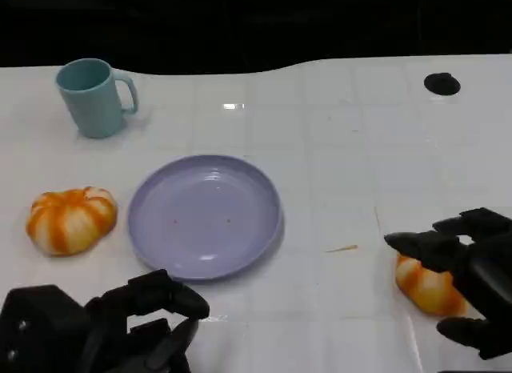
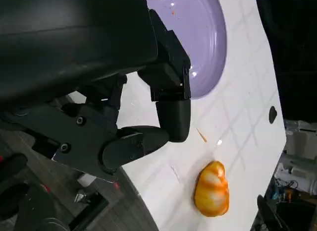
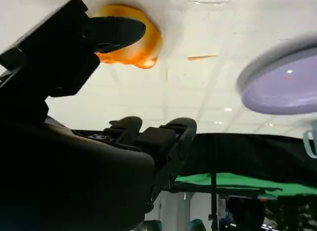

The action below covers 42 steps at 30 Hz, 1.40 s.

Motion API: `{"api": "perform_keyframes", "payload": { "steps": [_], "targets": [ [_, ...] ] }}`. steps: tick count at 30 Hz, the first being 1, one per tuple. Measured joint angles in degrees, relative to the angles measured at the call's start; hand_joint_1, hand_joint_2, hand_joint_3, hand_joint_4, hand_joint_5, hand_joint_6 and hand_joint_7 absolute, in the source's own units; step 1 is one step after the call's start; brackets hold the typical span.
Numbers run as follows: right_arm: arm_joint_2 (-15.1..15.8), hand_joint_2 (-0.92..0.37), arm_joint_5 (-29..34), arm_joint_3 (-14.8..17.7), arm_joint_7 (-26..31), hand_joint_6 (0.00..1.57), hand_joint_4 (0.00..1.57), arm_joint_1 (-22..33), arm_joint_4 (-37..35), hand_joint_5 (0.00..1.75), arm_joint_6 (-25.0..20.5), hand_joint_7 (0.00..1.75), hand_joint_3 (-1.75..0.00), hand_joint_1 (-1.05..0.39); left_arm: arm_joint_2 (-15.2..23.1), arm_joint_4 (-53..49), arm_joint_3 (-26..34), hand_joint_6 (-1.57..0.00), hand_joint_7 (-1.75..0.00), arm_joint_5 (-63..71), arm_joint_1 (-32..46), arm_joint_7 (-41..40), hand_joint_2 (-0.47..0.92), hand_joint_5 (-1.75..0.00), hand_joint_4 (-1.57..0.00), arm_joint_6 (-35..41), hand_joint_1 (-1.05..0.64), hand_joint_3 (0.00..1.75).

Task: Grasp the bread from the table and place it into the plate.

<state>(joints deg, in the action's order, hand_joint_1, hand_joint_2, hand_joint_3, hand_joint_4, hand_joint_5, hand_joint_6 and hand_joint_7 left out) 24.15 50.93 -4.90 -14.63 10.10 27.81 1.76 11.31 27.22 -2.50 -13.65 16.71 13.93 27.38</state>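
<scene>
While its fingers spread above the bread (image 1: 428,286) at the bench's (image 1: 336,149) four o'clock corner, the right hand (image 1: 468,277) hovers over the loaf without a clear grip. Left hand (image 1: 120,329) sits at seven o'clock, fingers curled on nothing. Centrally lies the purple plate (image 1: 204,215); another bread roll (image 1: 70,219) rests at nine, a teal mug (image 1: 92,97) at ten.

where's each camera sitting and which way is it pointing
Head view: up on the robot, looking down at the table; left robot hand and right robot hand show.
Left wrist view: behind the left robot hand, facing across the plate toward the right-side bread.
Right wrist view: behind the right robot hand, turned upside down, at that bread.
All three share the plate and that bread.
</scene>
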Motion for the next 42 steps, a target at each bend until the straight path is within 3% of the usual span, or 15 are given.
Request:
{"api": "perform_keyframes", "payload": {
  "steps": [8, 26, 34, 42],
  "targets": [
    [1.11, -0.68, 2.92, -0.74, -3.55, 0.34, 0.03, -1.79, -1.08, 0.45, -2.05, 0.01, -0.06, -0.24, -0.28, 0.0, -0.23, -0.63, -1.33, 0.53, -0.06, -0.02, 0.74, -1.75, -0.7, 0.03, -0.29, 0.79],
    [1.91, -0.79, 2.64, -7.67, -3.25, 0.39, 0.17, -12.07, -20.96, 0.27, -2.96, 0.0, -0.02, -0.29, -1.09, 0.6, -0.36, -0.64, -1.33, 0.91, 0.21, -0.04, 0.74, -1.75, -0.68, 0.44, -0.31, 0.78],
    [0.09, -0.84, 1.36, -11.16, -0.46, 0.41, 0.2, -16.29, -29.76, 0.23, -3.67, 0.0, -0.03, -0.32, -1.09, 1.03, -0.36, -0.64, -1.31, 0.94, 0.67, -0.04, 0.73, -1.75, -0.68, 0.64, -0.32, 0.77],
    [-2.57, -0.92, -5.07, -11.66, -1.05, 0.46, 0.28, -20.97, -36.45, 0.21, -6.29, 0.03, -0.05, -0.33, -1.1, 2.02, -0.31, -0.64, -1.29, 0.85, 0.97, -0.04, 0.74, -1.75, -0.7, 1.24, -0.33, 0.76]
  ]
}}
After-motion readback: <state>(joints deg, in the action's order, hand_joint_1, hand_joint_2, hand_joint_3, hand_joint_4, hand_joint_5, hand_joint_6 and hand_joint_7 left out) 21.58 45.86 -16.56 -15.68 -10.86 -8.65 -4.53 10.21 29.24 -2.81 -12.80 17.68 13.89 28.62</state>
